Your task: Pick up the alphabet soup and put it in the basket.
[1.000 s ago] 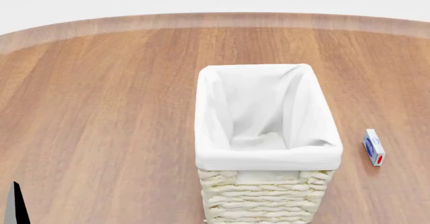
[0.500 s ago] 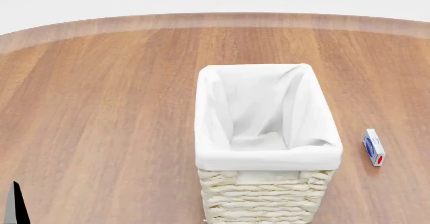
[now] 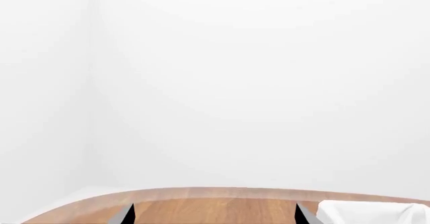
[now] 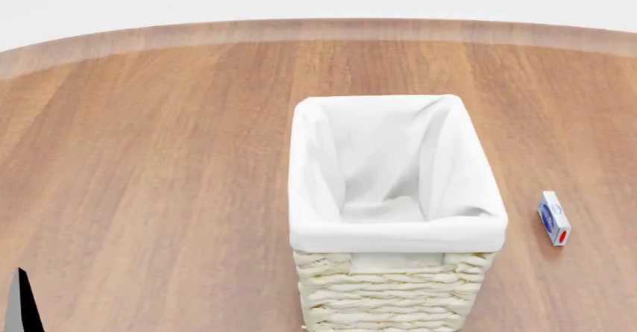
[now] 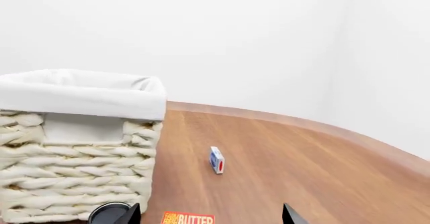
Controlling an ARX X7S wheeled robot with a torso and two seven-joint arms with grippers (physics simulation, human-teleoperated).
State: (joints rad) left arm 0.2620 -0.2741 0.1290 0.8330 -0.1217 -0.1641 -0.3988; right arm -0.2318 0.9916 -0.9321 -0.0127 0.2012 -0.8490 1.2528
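Observation:
The alphabet soup is out of view in every frame. The basket (image 4: 398,231), cream wicker with a white cloth lining, stands in the middle of the wooden table, and its inside looks empty. It also fills the left side of the right wrist view as the basket (image 5: 74,168). A corner of the basket lining (image 3: 369,211) shows in the left wrist view. My left gripper (image 3: 213,215) is open over bare wood, with one fingertip (image 4: 22,309) showing in the head view. My right gripper (image 5: 210,215) is open, low beside the basket, holding nothing.
An orange butter box (image 5: 188,218) lies flat between the right fingers. A can with a dark top (image 5: 108,213) stands against the basket's base. A small blue-and-white box (image 4: 553,218) lies right of the basket, seen again as the box (image 5: 216,160). The table's curved far edge (image 4: 318,26) meets white floor.
The left fingertip at the bottom-left corner of the head view has drifted very slightly to the left. Nothing else has moved.

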